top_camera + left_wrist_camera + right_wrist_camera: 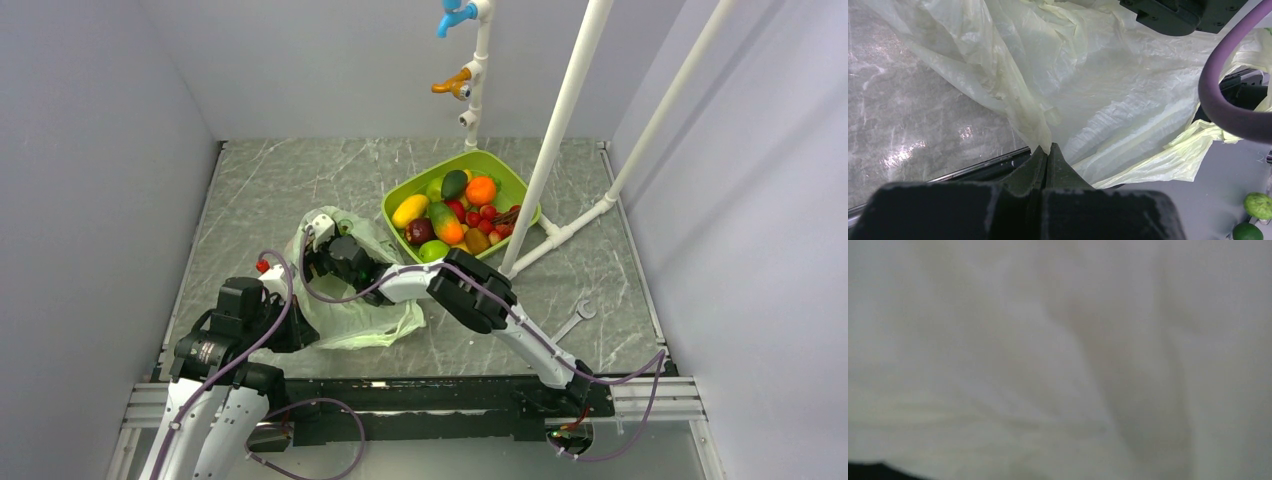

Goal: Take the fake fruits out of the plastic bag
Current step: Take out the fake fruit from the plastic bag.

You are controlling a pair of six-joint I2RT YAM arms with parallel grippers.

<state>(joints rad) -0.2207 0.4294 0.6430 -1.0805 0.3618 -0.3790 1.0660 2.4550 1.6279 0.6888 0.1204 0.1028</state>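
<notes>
The pale-green plastic bag [352, 300] lies crumpled on the table in front of the arms, left of the green tray [400, 195]. My left gripper [1048, 148] is shut on a fold of the bag's film [1108, 95] at its near edge, and it also shows in the top view [300, 330]. My right gripper [325, 258] reaches into the bag's opening with its fingertips hidden by film. The right wrist view shows only blurred pale film [1058, 360]. A green fake fruit shows inside the bag, by my right gripper. Fake fruits [455, 183] lie piled in the tray.
A wrench [575, 318] lies at the right front. White pipes [560, 130] rise beside the tray, with blue and orange taps [455, 85] behind. A small red ball [262, 266] sits left of the bag. Two green round fruits [1257, 205] show at the left wrist view's lower right.
</notes>
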